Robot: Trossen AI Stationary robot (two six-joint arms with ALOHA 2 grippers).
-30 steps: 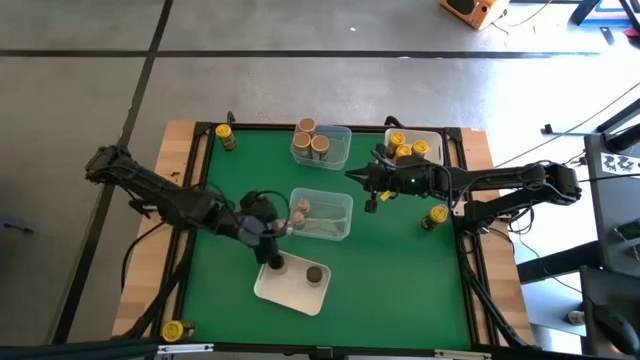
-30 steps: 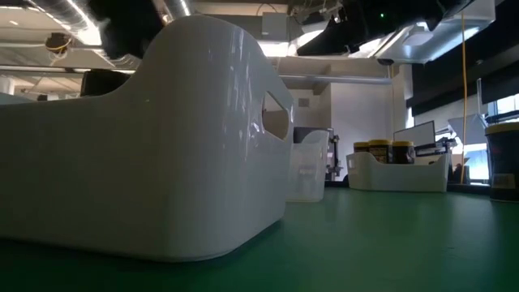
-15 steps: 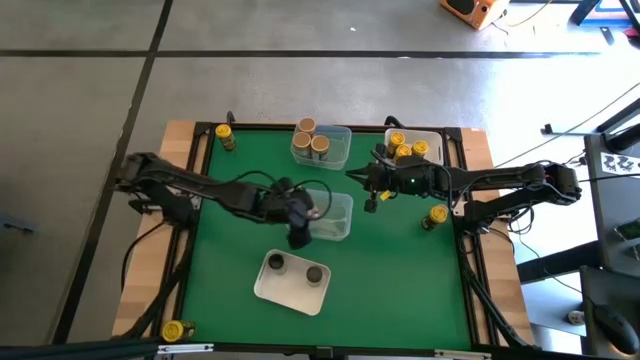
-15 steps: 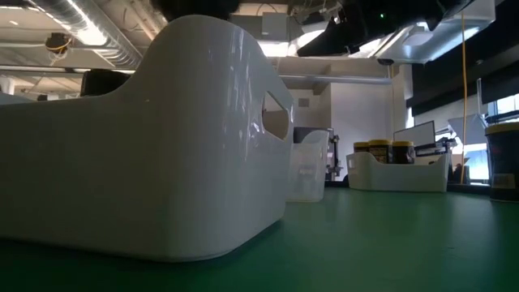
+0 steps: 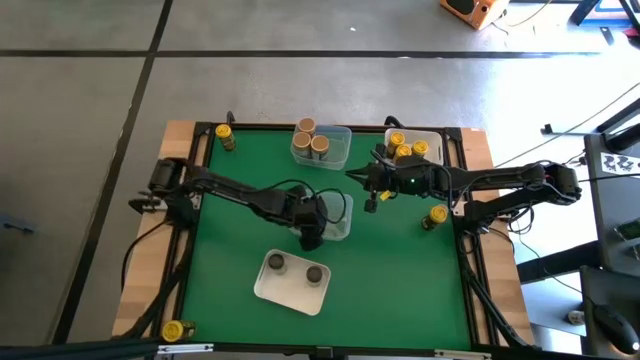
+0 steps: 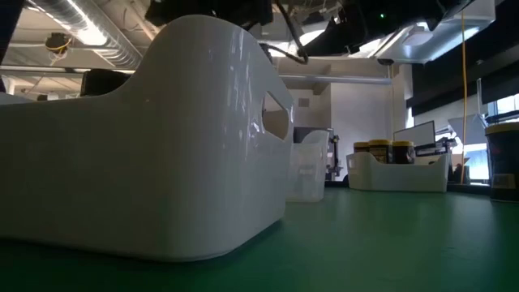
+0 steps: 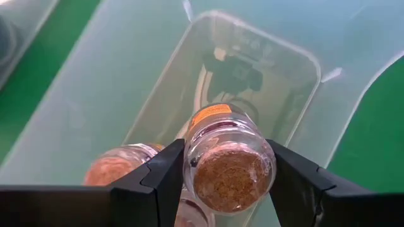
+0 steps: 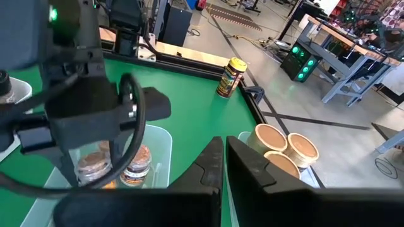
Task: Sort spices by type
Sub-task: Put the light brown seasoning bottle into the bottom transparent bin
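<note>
My left gripper [image 5: 314, 230] reaches steeply down into the clear tray [image 5: 342, 205] at the table's middle and is shut on a spice jar [image 7: 228, 165] with a brownish top. A second brownish jar [image 7: 117, 171] stands in that tray beside it. My right gripper [image 5: 371, 192] hangs shut and empty over the table, to the right of the clear tray. Its shut fingers [image 8: 214, 161] show in the right wrist view. My left gripper pinches the jar's round side wall [image 7: 189, 165] between its two fingers, one on each side, just below the brownish top. The fingers come from above, slanting down. The jar stands nearly upright inside the clear tray. Whether its base rests on the tray floor is hidden.
A clear tray [image 5: 335, 135] with three tan-topped jars stands at the far edge. A white tray [image 5: 428, 138] with yellow jars is at the far right. A white tray [image 5: 292, 292] with two dark grey jars stands near. Loose yellow jars [image 5: 225, 135] [image 5: 436, 215] [image 5: 174, 329] stand about.
My left gripper has swung from above the near white tray toward the table's right edge and has sunk into the middle clear tray, turning as it went.
</note>
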